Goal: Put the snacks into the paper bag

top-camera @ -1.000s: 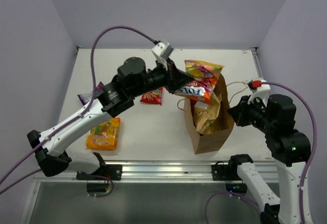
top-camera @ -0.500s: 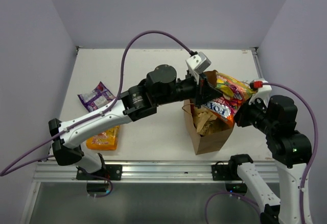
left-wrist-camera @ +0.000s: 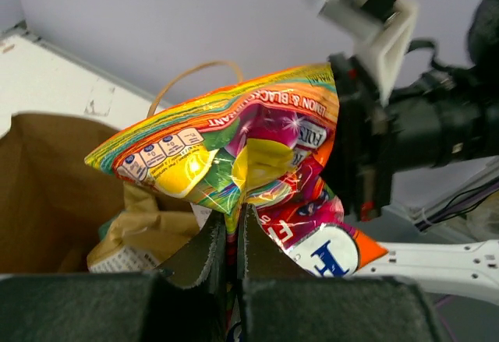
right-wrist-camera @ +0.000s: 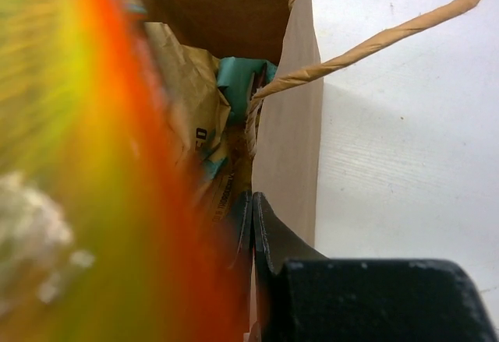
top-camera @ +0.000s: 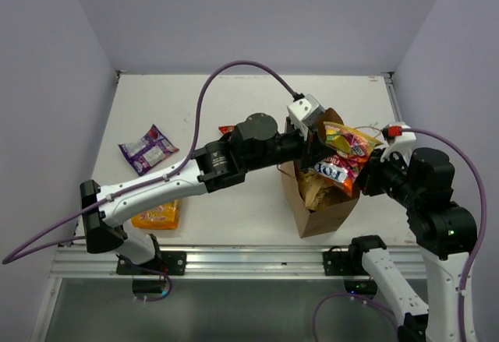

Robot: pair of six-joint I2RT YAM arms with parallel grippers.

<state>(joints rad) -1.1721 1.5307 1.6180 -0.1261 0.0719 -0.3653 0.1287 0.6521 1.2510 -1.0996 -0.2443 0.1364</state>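
Observation:
My left gripper [top-camera: 326, 149] is shut on the multicoloured snack packet [top-camera: 344, 153], which it holds tilted over the open mouth of the brown paper bag [top-camera: 323, 211]. In the left wrist view the closed gripper [left-wrist-camera: 231, 237] pinches the packet [left-wrist-camera: 234, 147] at its lower edge, above the bag's inside [left-wrist-camera: 47, 194]. A tan-and-blue packet [right-wrist-camera: 195, 108] lies inside the bag. My right gripper [right-wrist-camera: 251, 202] is shut on the bag's right wall [right-wrist-camera: 288, 139] near the twine handle [right-wrist-camera: 374, 42]. A purple packet [top-camera: 148, 146], an orange-yellow packet [top-camera: 156, 216] and a small red packet [top-camera: 227, 130] lie on the table.
The bag stands near the table's front edge [top-camera: 257, 253], between the two arms. The loose packets lie left of the bag, the orange-yellow one partly under the left arm. Grey walls close in the table at the back and sides.
The left arm has swung right and lowered the multicoloured packet from beside the bag to over its mouth. The right gripper has stayed on the bag's wall.

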